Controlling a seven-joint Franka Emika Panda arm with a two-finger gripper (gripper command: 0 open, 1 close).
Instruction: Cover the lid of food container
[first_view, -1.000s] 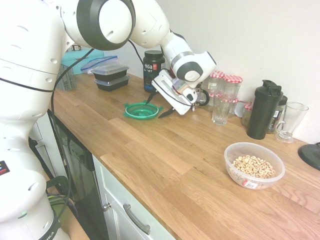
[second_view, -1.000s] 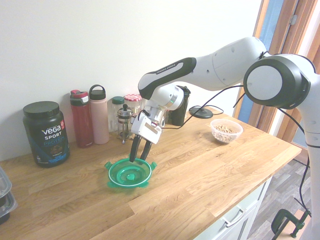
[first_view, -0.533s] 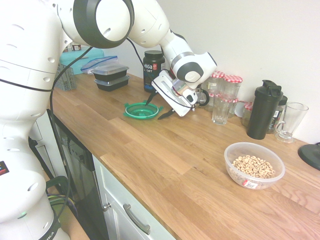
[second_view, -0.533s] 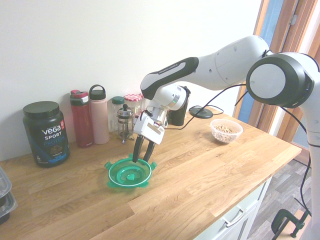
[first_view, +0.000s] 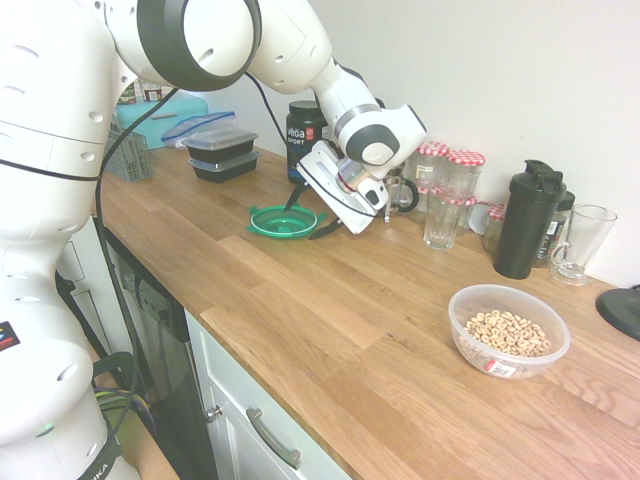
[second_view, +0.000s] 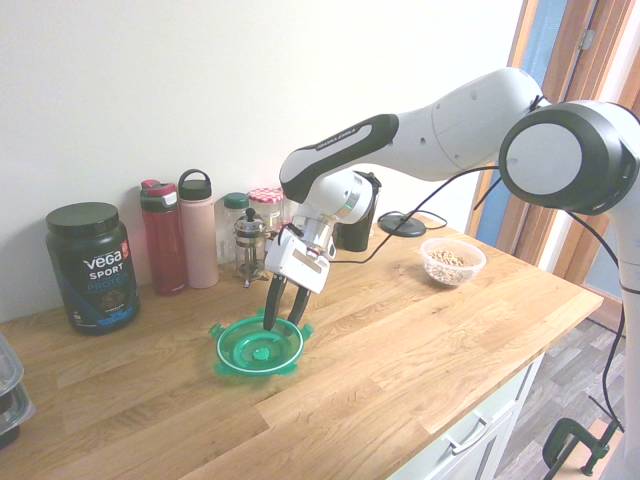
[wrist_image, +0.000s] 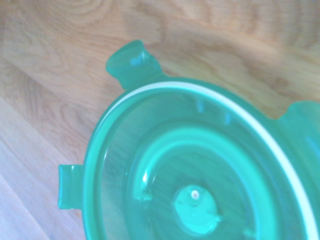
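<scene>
Here the wooden counter (first_view: 330, 320) carries everything. The food container (first_view: 508, 330), holding cereal rings, sits well apart from the claw (second_view: 282, 317), far along the counter. The green lid (second_view: 259, 347) lies flat directly beneath the claw, whose fingers stand apart, straddling the lid's rim on the wall side. A clip tab (wrist_image: 131, 61) sticks out from that rim.

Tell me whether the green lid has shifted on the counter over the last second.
No. The green lid lies in the same spot on the counter, in front of the red bottle and pink bottle, in both outside views.
</scene>
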